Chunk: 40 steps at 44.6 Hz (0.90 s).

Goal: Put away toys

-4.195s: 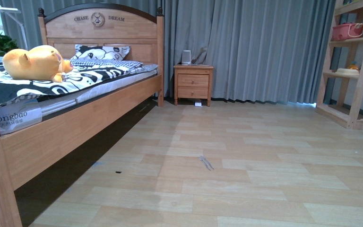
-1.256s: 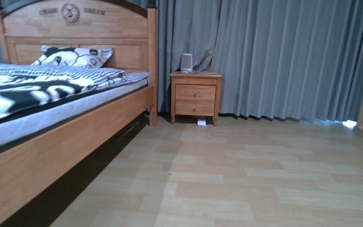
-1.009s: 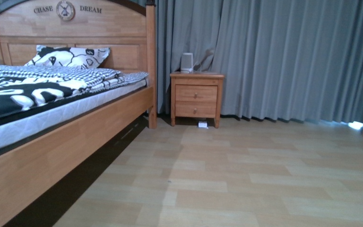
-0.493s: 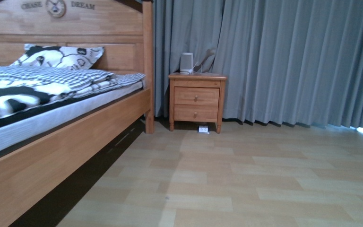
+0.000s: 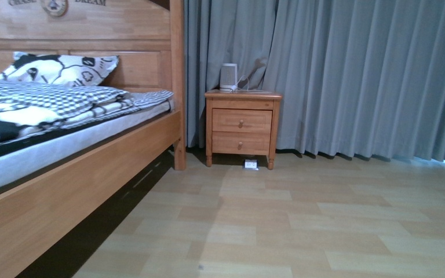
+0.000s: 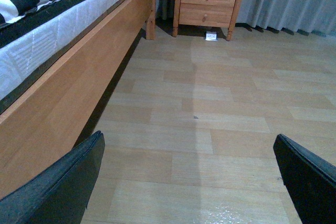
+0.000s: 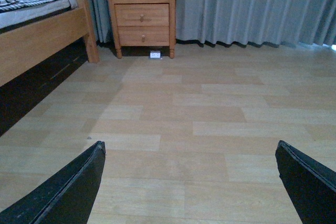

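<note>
Front: looking at a wooden bed [image 5: 81, 174] on the left, nightstand [image 5: 240, 124] by the grey curtain [image 5: 353, 75]. Can't tell where the plush toy is. Left wrist: left gripper [image 6: 188, 145] spread wide apart over the floor [image 6: 220, 98], bed alongside. Right wrist: right gripper [image 7: 190, 150] gaping too, facing the nightstand.

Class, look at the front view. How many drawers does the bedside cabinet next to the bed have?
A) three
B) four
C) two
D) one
C: the bedside cabinet has an upper drawer and a lower drawer, each with one knob.
</note>
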Each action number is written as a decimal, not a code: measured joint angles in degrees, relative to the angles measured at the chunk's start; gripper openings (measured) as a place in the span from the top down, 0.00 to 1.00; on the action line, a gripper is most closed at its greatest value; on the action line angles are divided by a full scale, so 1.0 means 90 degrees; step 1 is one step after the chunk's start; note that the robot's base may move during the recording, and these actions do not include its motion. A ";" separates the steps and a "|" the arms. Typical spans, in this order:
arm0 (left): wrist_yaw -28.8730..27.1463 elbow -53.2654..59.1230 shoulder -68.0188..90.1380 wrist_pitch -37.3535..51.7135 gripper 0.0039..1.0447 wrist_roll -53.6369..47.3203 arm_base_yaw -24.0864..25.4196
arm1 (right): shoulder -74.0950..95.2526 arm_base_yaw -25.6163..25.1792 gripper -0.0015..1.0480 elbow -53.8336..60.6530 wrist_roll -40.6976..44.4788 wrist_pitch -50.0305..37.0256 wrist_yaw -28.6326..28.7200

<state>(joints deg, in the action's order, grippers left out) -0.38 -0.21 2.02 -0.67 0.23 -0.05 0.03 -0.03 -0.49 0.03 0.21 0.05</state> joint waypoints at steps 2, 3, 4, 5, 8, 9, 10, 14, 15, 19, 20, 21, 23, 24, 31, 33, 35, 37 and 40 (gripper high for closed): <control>0.0012 0.0000 0.0019 -0.0002 0.06 0.0000 0.0000 | 0.0000 0.0000 0.06 0.0000 0.0000 0.0000 -0.0007; 0.0012 0.0000 0.0022 -0.0002 0.06 0.0000 0.0000 | 0.0000 0.0000 0.06 0.0000 -0.0002 0.0000 -0.0005; 0.0015 0.0000 0.0022 -0.0002 0.06 0.0000 0.0000 | 0.0000 0.0000 0.06 0.0000 0.0000 0.0000 -0.0005; 0.0015 0.0000 0.0024 -0.0002 0.06 0.0000 0.0000 | 0.0000 -0.0002 0.06 0.0000 0.0000 0.0000 -0.0010; 0.0046 0.0000 0.0036 -0.0002 0.06 -0.0002 -0.0012 | -0.0007 -0.0007 0.06 0.0000 0.0000 0.0000 -0.0027; 0.0058 0.0000 0.0036 -0.0002 0.06 -0.0002 -0.0012 | -0.0007 -0.0007 0.06 0.0000 -0.0002 0.0000 -0.0027; 0.0063 0.0000 0.0036 -0.0002 0.06 0.0000 -0.0012 | -0.0007 -0.0007 0.06 0.0000 0.0000 0.0000 -0.0027; 0.0058 0.0000 0.0039 -0.0005 0.06 0.0000 -0.0012 | -0.0005 -0.0007 0.06 0.0000 -0.0002 0.0000 -0.0024; 0.0061 0.0000 0.0039 -0.0005 0.06 0.0000 -0.0012 | -0.0002 -0.0007 0.06 0.0000 0.0000 0.0000 -0.0022; 0.0022 0.0000 0.0036 -0.0005 0.06 0.0000 -0.0012 | 0.0000 -0.0002 0.06 0.0000 0.0000 0.0000 0.0015; 0.0022 0.0000 0.0036 -0.0005 0.06 0.0000 -0.0012 | 0.0002 -0.0002 0.06 0.0000 0.0000 0.0000 0.0012; 0.0015 0.0000 0.0036 -0.0005 0.06 0.0000 -0.0012 | 0.0002 -0.0002 0.06 0.0000 0.0000 0.0000 0.0012; 0.0012 0.0000 0.0034 -0.0005 0.06 0.0000 -0.0012 | 0.0000 -0.0002 0.06 0.0000 0.0000 0.0000 0.0010; 0.0015 0.0000 0.0034 -0.0005 0.06 0.0000 -0.0012 | 0.0000 -0.0002 0.06 0.0000 0.0000 0.0000 0.0010; 0.0015 0.0000 0.0044 -0.0005 0.06 0.0000 -0.0012 | 0.0000 -0.0002 0.06 0.0000 0.0000 0.0000 0.0000; 0.0015 0.0000 0.0046 -0.0005 0.06 0.0000 -0.0012 | 0.0000 -0.0002 0.06 0.0000 0.0000 0.0000 -0.0002; 0.0015 0.0000 0.0044 -0.0005 0.06 0.0000 -0.0012 | 0.0000 -0.0002 0.06 0.0000 0.0000 0.0000 0.0000; 0.0010 0.0000 0.0044 -0.0005 0.06 0.0000 -0.0012 | -0.0002 -0.0002 0.06 0.0000 0.0000 0.0000 0.0005; 0.0015 0.0000 0.0046 -0.0005 0.06 0.0000 -0.0012 | 0.0000 -0.0002 0.06 0.0000 0.0000 0.0000 0.0002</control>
<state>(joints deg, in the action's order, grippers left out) -0.25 -0.21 2.44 -0.71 0.23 -0.16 0.03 -0.05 -0.49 0.03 0.21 0.08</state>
